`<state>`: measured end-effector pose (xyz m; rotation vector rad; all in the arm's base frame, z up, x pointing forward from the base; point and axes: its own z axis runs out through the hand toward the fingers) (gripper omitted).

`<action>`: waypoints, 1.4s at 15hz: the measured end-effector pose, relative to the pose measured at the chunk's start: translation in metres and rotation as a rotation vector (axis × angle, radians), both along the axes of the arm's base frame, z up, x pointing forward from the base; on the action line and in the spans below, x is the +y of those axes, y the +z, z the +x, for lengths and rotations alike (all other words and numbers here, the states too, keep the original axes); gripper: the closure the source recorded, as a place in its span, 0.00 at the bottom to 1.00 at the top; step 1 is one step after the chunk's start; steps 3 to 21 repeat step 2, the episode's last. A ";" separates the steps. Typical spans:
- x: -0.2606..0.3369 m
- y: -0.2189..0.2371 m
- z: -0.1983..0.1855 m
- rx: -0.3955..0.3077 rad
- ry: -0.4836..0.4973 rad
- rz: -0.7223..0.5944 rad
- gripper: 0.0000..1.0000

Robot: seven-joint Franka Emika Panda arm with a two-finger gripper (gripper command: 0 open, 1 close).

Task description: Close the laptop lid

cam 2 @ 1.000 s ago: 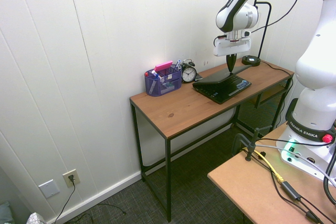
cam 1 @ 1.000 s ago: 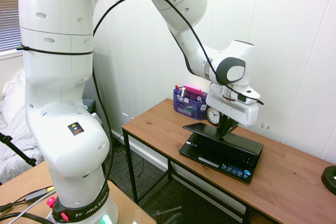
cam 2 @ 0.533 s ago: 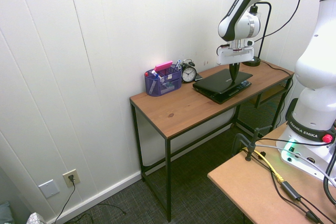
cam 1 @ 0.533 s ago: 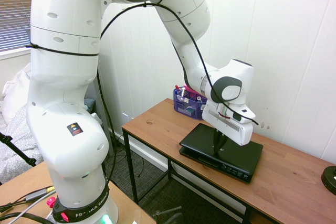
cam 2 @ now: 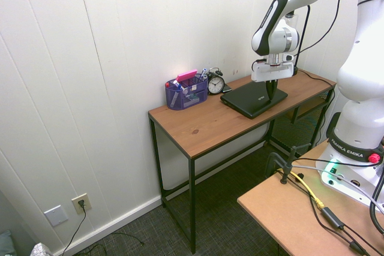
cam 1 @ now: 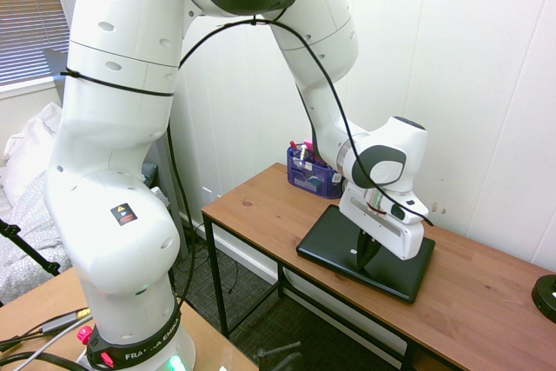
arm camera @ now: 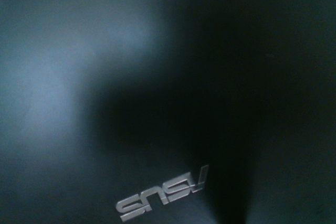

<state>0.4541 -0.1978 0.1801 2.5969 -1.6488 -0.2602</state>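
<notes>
Now the laptop lid (cam 1: pixel 334 234) lies flat upon its base on the wooden desk (cam 1: pixel 261 206), where a second ago it stood part-raised; the closing appears done. To the jaws' left on the desk, well apart, stand a blue organiser (cam 1: pixel 311 173) and, in the second exterior view, a clock (cam 2: pixel 215 83). Directly beneath the jaws sits the lid; the gripper (cam 1: pixel 366 254), pressed together and pinching nothing, points down onto it. To their right, bare desk runs toward a dark round object (cam 1: pixel 546 296) at the far edge; open room lies overhead.
</notes>
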 end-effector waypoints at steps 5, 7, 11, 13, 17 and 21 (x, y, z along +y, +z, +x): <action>-0.003 0.006 0.002 -0.012 -0.003 -0.004 1.00; -0.003 0.006 0.002 -0.012 -0.003 -0.004 1.00; -0.003 0.006 0.002 -0.012 -0.003 -0.004 1.00; -0.003 0.006 0.002 -0.012 -0.003 -0.004 1.00; -0.003 0.006 0.002 -0.012 -0.003 -0.004 1.00; -0.003 0.006 0.002 -0.012 -0.003 -0.004 1.00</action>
